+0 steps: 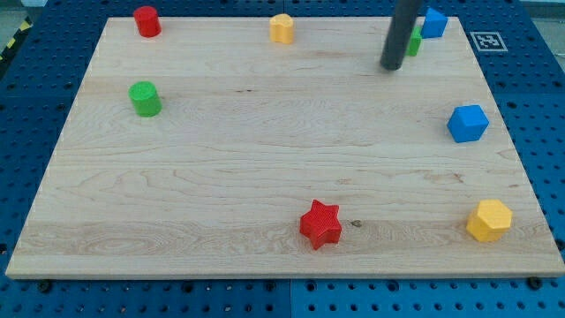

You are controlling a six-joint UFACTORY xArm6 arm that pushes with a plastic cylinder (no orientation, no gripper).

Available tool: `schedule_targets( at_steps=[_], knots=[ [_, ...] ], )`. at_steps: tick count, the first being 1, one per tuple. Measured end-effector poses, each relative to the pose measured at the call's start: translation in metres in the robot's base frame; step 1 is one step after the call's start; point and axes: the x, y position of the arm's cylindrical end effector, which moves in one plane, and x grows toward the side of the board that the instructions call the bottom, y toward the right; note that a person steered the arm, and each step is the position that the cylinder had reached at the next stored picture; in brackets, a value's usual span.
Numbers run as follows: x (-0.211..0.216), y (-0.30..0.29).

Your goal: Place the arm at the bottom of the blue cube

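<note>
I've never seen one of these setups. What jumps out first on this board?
The dark rod at the view's top right: my tip rests on the board just left of a green block, with a blue block behind. Next, the red star near the bottom edge. The blue cube sits alone at the right edge, well below my tip.

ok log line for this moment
tip: view's top right, beside green block | blue cube: right edge, untouched | tip not yet below cube
</note>
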Motion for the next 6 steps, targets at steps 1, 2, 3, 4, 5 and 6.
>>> schedule_targets(
  at_steps=[1, 2, 3, 4, 5, 6],
  knots=[
    [0.058, -0.001],
    [0.118, 0.032],
    [0.164, 0.077],
    [0.169, 0.125],
    [0.169, 0.117],
    [0.162, 0.090]
  ],
)
